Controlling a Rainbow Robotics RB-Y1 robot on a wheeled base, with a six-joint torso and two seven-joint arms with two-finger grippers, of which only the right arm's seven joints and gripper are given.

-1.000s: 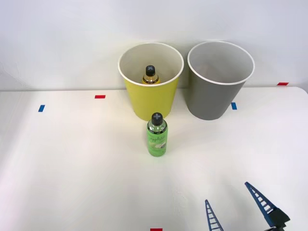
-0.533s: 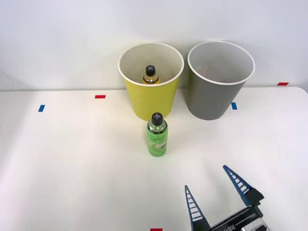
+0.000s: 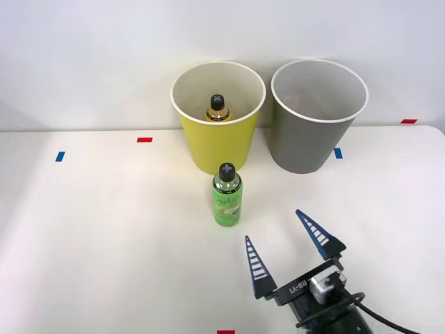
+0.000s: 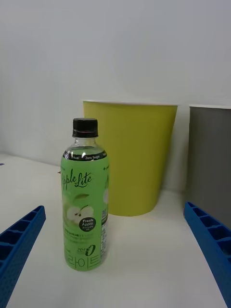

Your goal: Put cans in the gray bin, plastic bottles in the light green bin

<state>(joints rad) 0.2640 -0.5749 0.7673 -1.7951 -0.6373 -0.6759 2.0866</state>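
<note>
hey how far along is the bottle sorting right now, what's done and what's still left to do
Done: the amber bottle stands inside the light green bin. In hand: the right gripper is open on the near side of the green bottle, not touching it. Left: grasp that bottle, which stands upright on the table in front of the light green bin, and drop it in. I see no cans on the table; nothing is visible in the gray bin.

The right claw (image 3: 293,248) has two blue, ribbed, tapering fingers (image 4: 211,242) set on a black crossbar with white lettering, behind which sits a small silver block, a dark rounded wrist and a black cable.
</note>
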